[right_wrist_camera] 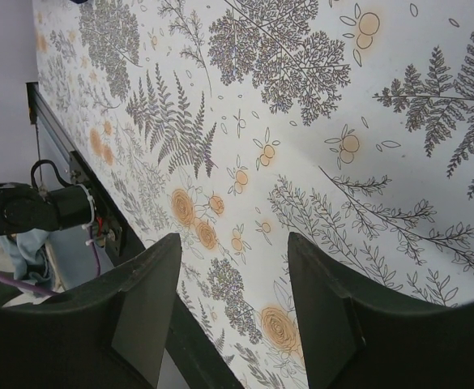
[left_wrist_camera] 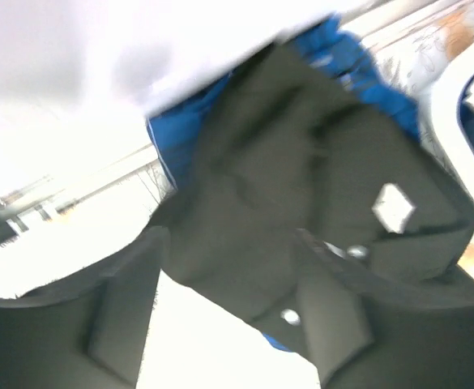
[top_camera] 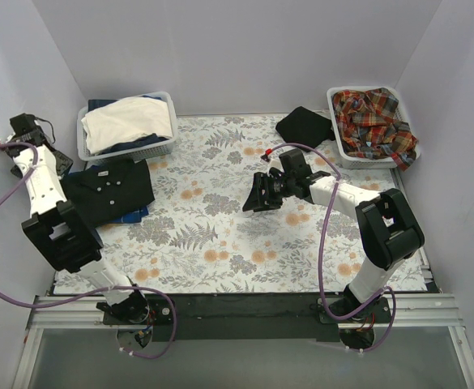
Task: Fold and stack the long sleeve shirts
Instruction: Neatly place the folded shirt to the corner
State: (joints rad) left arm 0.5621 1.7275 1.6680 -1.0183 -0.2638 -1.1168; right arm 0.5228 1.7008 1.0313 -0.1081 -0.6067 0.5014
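A folded black shirt (top_camera: 111, 188) with small pale buttons lies at the table's left, on top of a blue shirt (top_camera: 133, 215) that peeks out at its edge. In the left wrist view the black shirt (left_wrist_camera: 301, 178) fills the middle, with the blue one (left_wrist_camera: 342, 57) under it. My left gripper (top_camera: 50, 164) (left_wrist_camera: 228, 316) is open and empty, just left of this stack. Red-orange plaid shirts (top_camera: 374, 120) are heaped in the right basket. My right gripper (top_camera: 257, 194) (right_wrist_camera: 232, 308) is open and empty above the patterned cloth at mid-table.
A white basket (top_camera: 162, 148) at the back left holds cream and dark cloth; its rim (left_wrist_camera: 455, 105) shows in the left wrist view. A black bundle (top_camera: 303, 126) lies beside the right basket (top_camera: 334, 134). Walls stand close on three sides.
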